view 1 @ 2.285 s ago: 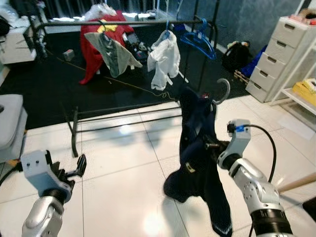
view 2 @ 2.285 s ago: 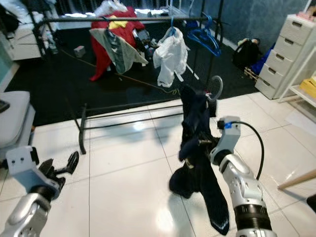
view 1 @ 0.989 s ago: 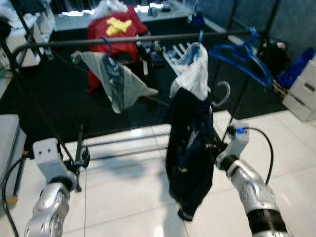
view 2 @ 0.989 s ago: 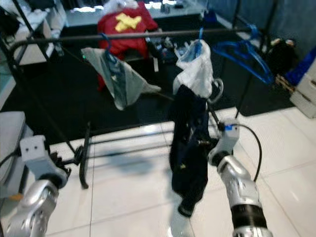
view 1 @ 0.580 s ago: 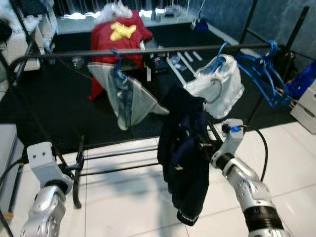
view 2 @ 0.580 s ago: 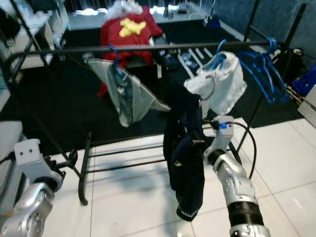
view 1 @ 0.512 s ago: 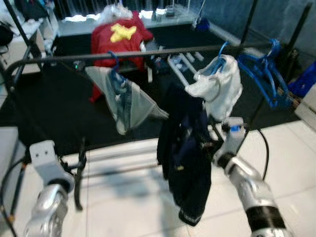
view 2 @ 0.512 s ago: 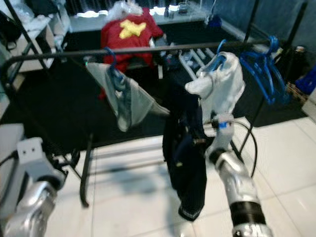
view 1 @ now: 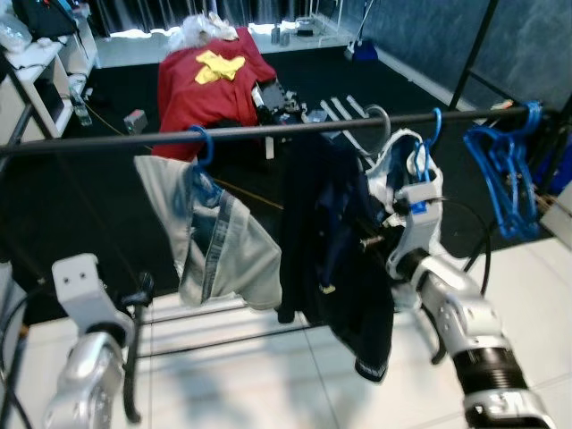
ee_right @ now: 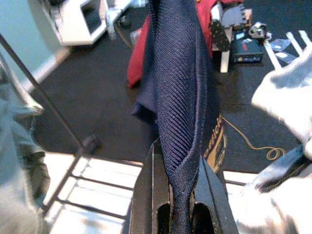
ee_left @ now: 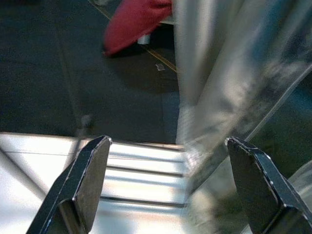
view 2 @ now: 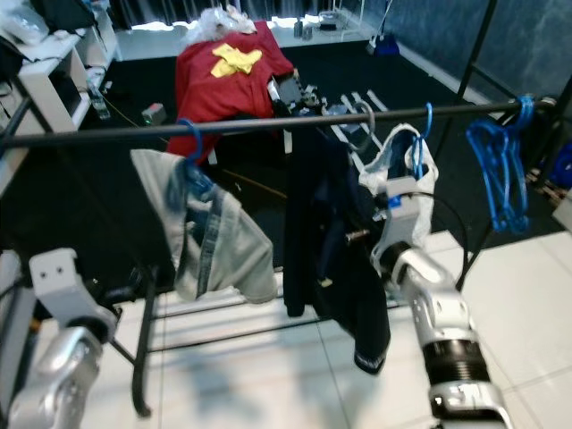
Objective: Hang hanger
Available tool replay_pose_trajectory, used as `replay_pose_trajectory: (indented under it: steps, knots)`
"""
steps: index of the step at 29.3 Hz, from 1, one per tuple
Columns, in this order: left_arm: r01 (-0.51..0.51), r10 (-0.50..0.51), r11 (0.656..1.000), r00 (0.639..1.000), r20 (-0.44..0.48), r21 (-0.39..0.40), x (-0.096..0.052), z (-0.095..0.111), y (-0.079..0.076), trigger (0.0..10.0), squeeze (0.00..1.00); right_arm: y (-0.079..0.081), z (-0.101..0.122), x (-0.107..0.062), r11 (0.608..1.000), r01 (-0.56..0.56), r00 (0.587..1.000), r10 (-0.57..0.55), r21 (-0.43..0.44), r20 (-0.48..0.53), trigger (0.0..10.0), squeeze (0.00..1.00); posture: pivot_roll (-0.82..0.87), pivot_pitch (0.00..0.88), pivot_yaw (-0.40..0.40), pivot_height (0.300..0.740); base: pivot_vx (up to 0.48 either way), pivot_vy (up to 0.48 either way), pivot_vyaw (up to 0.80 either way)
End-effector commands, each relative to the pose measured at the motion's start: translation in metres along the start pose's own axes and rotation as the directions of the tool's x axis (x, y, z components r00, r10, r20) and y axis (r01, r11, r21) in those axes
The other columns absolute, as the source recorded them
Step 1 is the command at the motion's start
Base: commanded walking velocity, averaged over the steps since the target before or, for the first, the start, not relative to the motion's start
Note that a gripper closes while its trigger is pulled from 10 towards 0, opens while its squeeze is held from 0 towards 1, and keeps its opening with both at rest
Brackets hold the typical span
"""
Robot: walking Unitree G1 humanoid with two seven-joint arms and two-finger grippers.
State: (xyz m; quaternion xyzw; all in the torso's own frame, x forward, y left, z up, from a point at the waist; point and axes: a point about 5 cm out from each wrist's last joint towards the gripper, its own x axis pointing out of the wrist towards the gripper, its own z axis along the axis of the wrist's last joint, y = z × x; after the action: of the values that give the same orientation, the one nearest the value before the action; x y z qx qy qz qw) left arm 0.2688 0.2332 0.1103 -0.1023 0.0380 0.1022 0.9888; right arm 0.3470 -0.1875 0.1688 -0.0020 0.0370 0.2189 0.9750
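Your right gripper (ee_right: 176, 195): 2 fingers clamped on navy garment (view 1: 335, 223), fabric pinched between jaws. Hanger hook (view 1: 374, 114) is in front of rail, not yet over it (view 1: 268, 131). Left gripper (ee_left: 165, 180) spread apart, holding nothing, near grey garment (view 1: 219, 241).

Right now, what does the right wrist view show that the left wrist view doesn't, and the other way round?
The right wrist view shows the right hand shut on the navy garment, with a white garment beside it. The left wrist view shows the left hand open and holding nothing, close to the grey garment. Both share the black carpet, the white tiled floor, the rack's base bars and some of the red cloth.
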Motion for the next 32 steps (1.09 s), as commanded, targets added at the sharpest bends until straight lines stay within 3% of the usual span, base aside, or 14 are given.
replay_pose_trajectory:
  steps: [1, 5, 6, 7, 8, 9, 10, 13, 19, 20, 22, 23, 32]
  knots:
    - [-0.025, 0.025, 1.000, 0.999, -0.022, 0.000, -0.004, -0.005, 0.007, 10.0, 0.00, 0.012, 0.014, 0.005, 0.998, -0.055, 0.998, 0.057, -0.038, 0.042, 10.0, 0.00, -0.11, 0.084, -0.011, 0.740, 0.296, 0.000, 0.00]
    - [-0.018, 0.018, 1.000, 1.000, -0.020, -0.011, -0.004, -0.005, 0.005, 10.0, 0.00, 0.014, 0.016, 0.007, 0.996, -0.059, 0.998, 0.060, -0.066, 0.026, 10.0, 0.00, -0.11, 0.084, -0.012, 0.740, 0.148, 0.000, 0.00]
    - [-0.018, 0.017, 1.000, 1.000, -0.018, -0.016, -0.005, -0.005, 0.005, 10.0, 0.00, 0.013, 0.010, 0.009, 0.994, -0.055, 0.998, 0.052, -0.091, -0.041, 10.0, 0.00, -0.11, 0.084, -0.013, 0.740, 0.000, 0.000, 0.00]
    - [-0.018, 0.017, 1.000, 1.000, -0.018, -0.016, -0.005, -0.005, 0.005, 10.0, 0.00, 0.013, 0.010, 0.009, 0.994, -0.055, 0.998, 0.052, -0.091, -0.041, 10.0, 0.00, -0.11, 0.084, -0.013, 0.740, 0.000, 0.000, 0.00]
    - [-0.020, 0.019, 1.000, 1.000, -0.017, -0.018, -0.005, -0.005, 0.004, 10.0, 0.00, 0.014, -0.002, 0.009, 0.993, -0.066, 0.989, 0.052, -0.101, -0.141, 10.0, 0.00, -0.11, 0.084, -0.013, 0.740, 0.000, 0.000, 0.00]
    - [-0.020, 0.019, 1.000, 1.000, -0.017, -0.018, -0.005, -0.005, 0.004, 10.0, 0.00, 0.014, -0.002, 0.009, 0.993, -0.066, 0.989, 0.052, -0.101, -0.141, 10.0, 0.00, -0.11, 0.084, -0.013, 0.740, 0.000, 0.000, 0.00]
    - [-0.023, 0.022, 1.000, 1.000, -0.014, -0.017, -0.005, -0.004, 0.004, 10.0, 0.00, 0.015, -0.013, 0.007, 0.991, -0.079, 0.973, 0.054, -0.106, -0.224, 10.0, 0.00, -0.11, 0.084, -0.013, 0.740, 0.000, 0.000, 0.00]
    - [-0.027, 0.027, 0.999, 1.000, -0.013, -0.016, -0.005, -0.004, 0.005, 10.0, 0.00, 0.017, -0.027, 0.005, 0.990, -0.087, 0.950, 0.050, -0.109, -0.307, 10.0, 0.00, -0.11, 0.088, -0.011, 0.740, 0.000, 0.000, 0.00]
    - [-0.021, 0.021, 0.999, 1.000, -0.007, -0.027, -0.005, -0.003, 0.005, 10.0, 0.00, 0.017, -0.034, 0.004, 0.994, -0.058, 0.940, 0.022, -0.095, -0.340, 10.0, 0.00, -0.11, 0.089, -0.012, 0.740, 0.000, 0.000, 0.00]
    - [-0.011, 0.011, 0.999, 1.000, -0.004, -0.038, -0.005, -0.003, 0.004, 10.0, 0.00, 0.018, -0.038, 0.003, 0.997, -0.050, 0.939, 0.024, -0.065, -0.343, 10.0, 0.33, -0.11, 0.090, -0.012, 0.740, 0.000, 0.000, 0.00]
    - [-0.011, 0.011, 0.999, 1.000, -0.004, -0.038, -0.005, -0.003, 0.004, 10.0, 0.00, 0.018, -0.038, 0.003, 0.997, -0.050, 0.939, 0.024, -0.065, -0.343, 10.0, 0.33, -0.11, 0.090, -0.012, 0.740, 0.000, 0.000, 0.00]
    - [-0.002, 0.002, 0.999, 1.000, -0.003, -0.050, -0.005, -0.003, 0.003, 10.0, 0.00, 0.020, -0.039, 0.002, 0.999, -0.044, 0.944, 0.032, -0.030, -0.330, 10.0, 1.00, -0.11, 0.091, -0.013, 0.740, 0.000, 0.000, 0.00]
    - [0.053, -0.055, 0.992, 0.998, -0.014, -0.112, -0.009, -0.004, 0.003, 10.0, 0.00, 0.028, -0.051, -0.006, 0.998, -0.048, 0.953, 0.054, 0.028, -0.297, 10.0, 1.00, -0.12, 0.095, -0.013, 0.740, 0.000, 0.000, 0.00]
